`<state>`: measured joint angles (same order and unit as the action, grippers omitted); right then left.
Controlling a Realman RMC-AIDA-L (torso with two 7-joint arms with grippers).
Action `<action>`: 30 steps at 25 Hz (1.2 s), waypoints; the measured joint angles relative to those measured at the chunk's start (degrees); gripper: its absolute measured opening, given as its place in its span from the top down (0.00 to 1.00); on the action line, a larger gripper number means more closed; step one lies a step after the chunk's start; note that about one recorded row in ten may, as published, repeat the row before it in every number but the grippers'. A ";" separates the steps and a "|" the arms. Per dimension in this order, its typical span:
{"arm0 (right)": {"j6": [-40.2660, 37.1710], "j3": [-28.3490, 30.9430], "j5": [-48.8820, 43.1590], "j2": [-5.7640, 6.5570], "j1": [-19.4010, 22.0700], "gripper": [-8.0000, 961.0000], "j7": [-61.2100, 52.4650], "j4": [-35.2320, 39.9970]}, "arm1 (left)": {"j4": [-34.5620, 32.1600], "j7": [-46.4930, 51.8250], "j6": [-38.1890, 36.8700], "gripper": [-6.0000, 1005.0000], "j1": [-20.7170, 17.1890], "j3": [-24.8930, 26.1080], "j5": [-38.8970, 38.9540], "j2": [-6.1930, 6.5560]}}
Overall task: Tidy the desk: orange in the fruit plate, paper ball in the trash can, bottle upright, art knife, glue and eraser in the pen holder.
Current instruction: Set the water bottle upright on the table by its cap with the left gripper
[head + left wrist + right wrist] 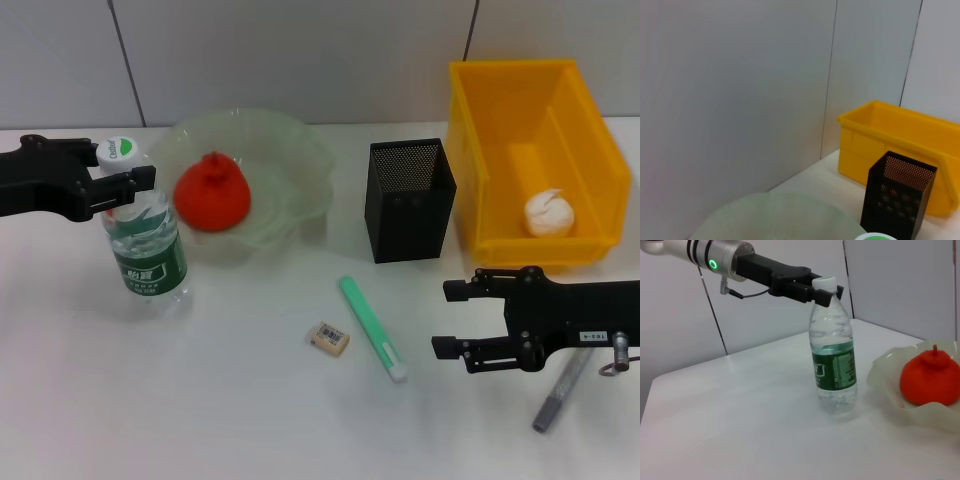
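The bottle (pixel 146 238) (pixel 835 360) stands upright at the left of the desk. My left gripper (pixel 138 186) (pixel 823 290) is shut on its neck, just under the white-and-green cap (pixel 875 236). The orange (pixel 211 192) (pixel 930 377) lies in the pale-green fruit plate (pixel 300 150) (pixel 890 365) (pixel 775 217). Inside the yellow trash can (pixel 480 150) (pixel 900 135) rests the paper ball (pixel 550 213). The black mesh pen holder (pixel 408 200) (pixel 897 197) stands between plate and can. On the desk in front of it lie the eraser (pixel 329 338) and the green glue stick (pixel 372 328). My right gripper (pixel 452 318) hovers open near the front right, with the grey art knife (pixel 560 395) lying partly under its arm.
A pale panelled wall runs behind the desk. The trash can stands at the far right, close behind my right arm. White desk surface shows between the bottle and the eraser.
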<state>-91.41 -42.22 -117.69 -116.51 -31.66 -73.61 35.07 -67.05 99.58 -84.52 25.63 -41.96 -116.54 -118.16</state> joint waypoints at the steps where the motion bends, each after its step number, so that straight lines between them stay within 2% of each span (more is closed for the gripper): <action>1: 0.00 -0.23 0.00 -0.02 0.06 0.17 0.01 0.00 | 0.34 -0.52 0.23 0.53 -0.16 -0.01 0.44 -0.02; 16: 0.01 -0.32 0.00 -0.04 -0.01 0.17 0.13 -0.18 | 5.01 -7.49 3.72 0.52 -1.27 -0.12 2.26 -0.20; 30: 0.01 -0.32 0.00 -0.12 -0.10 0.17 0.14 -0.10 | 6.42 -10.87 4.18 0.52 -1.38 -0.41 4.61 -0.22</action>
<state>-91.40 -42.53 -117.69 -116.63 -31.76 -73.47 34.97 -60.64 88.71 -80.34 24.25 -42.37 -111.92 -118.37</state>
